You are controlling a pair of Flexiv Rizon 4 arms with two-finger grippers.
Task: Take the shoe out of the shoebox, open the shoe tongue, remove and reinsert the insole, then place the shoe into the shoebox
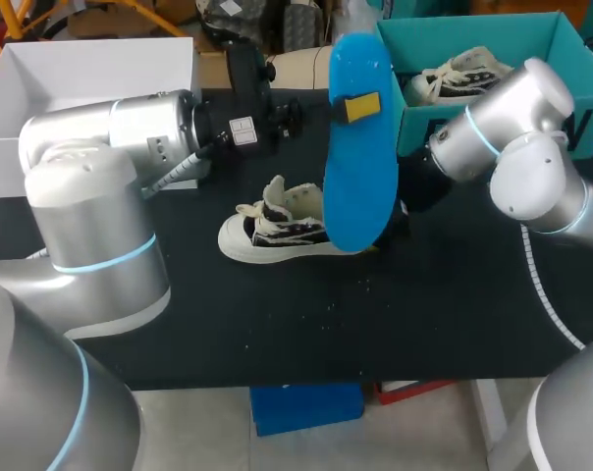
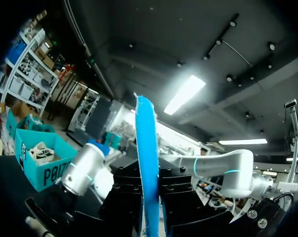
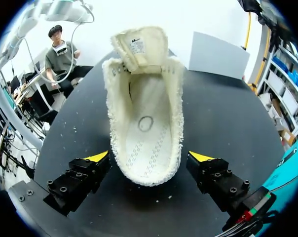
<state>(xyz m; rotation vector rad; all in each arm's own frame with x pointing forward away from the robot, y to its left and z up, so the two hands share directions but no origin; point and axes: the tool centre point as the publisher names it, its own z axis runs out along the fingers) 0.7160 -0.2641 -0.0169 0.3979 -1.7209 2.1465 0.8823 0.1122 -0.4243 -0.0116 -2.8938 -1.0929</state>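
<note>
- The insole point(image 1: 360, 167) is a smooth, bright blue sheet cut to a foot's outline, rounded at both ends; it stands upright above the table, its lower end in front of the shoe's heel in the head view; edge-on from the left wrist it is only a thin blue strip point(image 2: 148, 163).
- The left claw point(image 1: 361, 106) is clamped on the insole in its upper part; one yellow tip lies flat on the face turned to the head camera; in the left wrist view the black fingers point(image 2: 124, 197) sit tight against both faces.
- The shoe point(image 1: 277, 228) is a low lace-up of dark and cream cloth on a thick white rubber sole; it rests on the matt black table point(image 1: 375, 324), toe toward the left arm's side.
- From the right wrist the shoe point(image 3: 145, 123) shows a woolly cream lining round its mouth; the tongue point(image 3: 139, 45) stands up and away from the opening; the floor inside is pale, stitched in lines, with a ring mark.
- The right claw point(image 3: 149, 157) is spread wide and grips nothing; its yellow tips flank the heel, one just beside each side.
- The shoebox point(image 1: 419, 126) is teal card, open-topped, at the table's far right; a second shoe point(image 1: 460, 71) lies inside; a white box point(image 1: 90, 69) sits at the far left.
</note>
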